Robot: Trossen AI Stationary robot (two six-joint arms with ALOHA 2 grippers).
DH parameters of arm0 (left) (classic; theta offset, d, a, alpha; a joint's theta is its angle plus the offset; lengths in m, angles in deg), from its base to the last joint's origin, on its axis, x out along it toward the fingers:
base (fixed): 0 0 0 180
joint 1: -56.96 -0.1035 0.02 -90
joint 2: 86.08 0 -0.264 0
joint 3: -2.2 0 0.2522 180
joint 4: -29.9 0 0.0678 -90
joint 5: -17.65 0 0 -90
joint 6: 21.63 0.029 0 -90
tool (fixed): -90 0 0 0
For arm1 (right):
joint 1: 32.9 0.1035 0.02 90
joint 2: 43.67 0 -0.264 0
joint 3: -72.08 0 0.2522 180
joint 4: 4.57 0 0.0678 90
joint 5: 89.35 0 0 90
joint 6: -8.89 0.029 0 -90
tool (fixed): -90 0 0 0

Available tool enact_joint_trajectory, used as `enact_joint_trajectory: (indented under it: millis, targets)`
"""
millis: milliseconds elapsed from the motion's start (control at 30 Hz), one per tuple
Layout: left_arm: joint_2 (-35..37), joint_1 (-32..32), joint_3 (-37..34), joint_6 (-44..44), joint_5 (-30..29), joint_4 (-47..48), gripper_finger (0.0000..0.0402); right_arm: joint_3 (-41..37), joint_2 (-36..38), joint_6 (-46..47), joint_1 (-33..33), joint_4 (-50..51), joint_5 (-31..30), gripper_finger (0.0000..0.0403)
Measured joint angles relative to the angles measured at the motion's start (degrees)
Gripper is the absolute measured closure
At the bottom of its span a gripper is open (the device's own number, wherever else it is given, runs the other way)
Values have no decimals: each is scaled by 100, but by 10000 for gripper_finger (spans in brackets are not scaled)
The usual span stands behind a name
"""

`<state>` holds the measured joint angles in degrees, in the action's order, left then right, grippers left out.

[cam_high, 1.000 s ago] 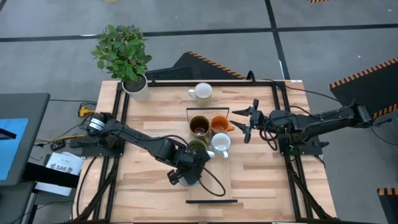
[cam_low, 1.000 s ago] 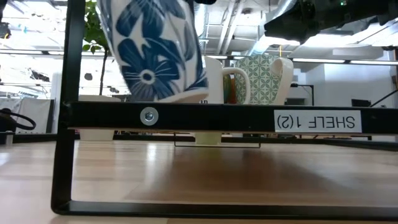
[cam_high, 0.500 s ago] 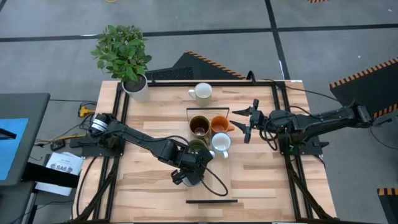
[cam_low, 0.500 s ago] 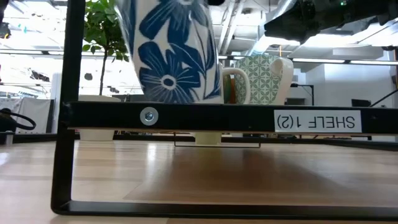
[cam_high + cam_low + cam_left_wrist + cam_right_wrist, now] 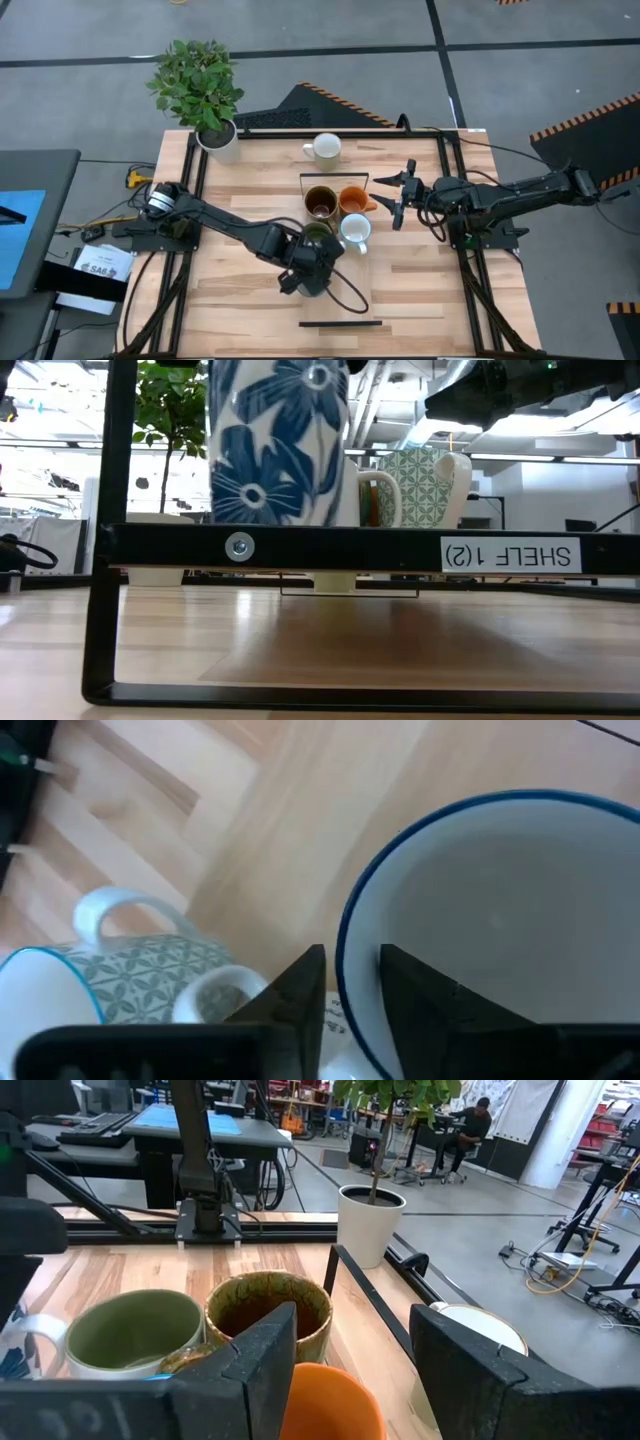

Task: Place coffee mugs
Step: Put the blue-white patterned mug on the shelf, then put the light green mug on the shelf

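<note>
While the right arm waits at the right side of the tabletop (image 5: 240, 190), its right gripper (image 5: 399, 196) is held with fingers spread apart and nothing between them, just beside the orange mug (image 5: 353, 200). The left gripper (image 5: 306, 277) is seen near the middle front of the tabletop, opening around the rim of a white mug with blue flowers (image 5: 277, 442); in the left wrist view one dark finger (image 5: 296, 988) lies outside the blue-edged rim and the other finger (image 5: 425, 1000) inside the bowl of that mug (image 5: 500, 930). In the low view this flowered mug is shown upright at the level of the black shelf bar (image 5: 360, 549) labelled SHELF 1(2); whether its base touches the shelf cannot be told. Behind it on the shelf a green-patterned pale mug (image 5: 425, 488) is seen. From above, a dark brown mug (image 5: 320, 202), the orange mug, an olive green mug (image 5: 318, 236) and a white mug (image 5: 355, 230) are clustered together on the shelf, and a further white mug (image 5: 324, 148) is set apart near the far edge. A potted plant (image 5: 200, 90) stands at the far left corner.
</note>
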<state>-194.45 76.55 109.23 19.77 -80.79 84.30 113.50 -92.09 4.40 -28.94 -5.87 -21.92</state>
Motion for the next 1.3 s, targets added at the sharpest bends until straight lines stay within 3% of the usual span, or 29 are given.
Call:
enact_joint_trajectory:
  millis: [300, 767, 967, 1200, 1300]
  targets:
    - [2, -36, 0, 309, -93, -360, 268, 0, 0, 0, 0, 1, 0, 182]
    - [2, -6, -2, 287, -843, -564, 264, 0, 0, -2, 0, 2, 0, 182]
    - [4, 78, 462, -85, -1221, 232, 264, 0, 0, -2, -1, 4, 0, 182]
    - [8, 81, 1072, -723, -1068, 1070, 264, 0, 0, -2, 0, 4, 0, 182]
    - [72, 79, 1237, -994, -666, 1191, 264, 1, 0, -2, -1, 7, 0, 182]
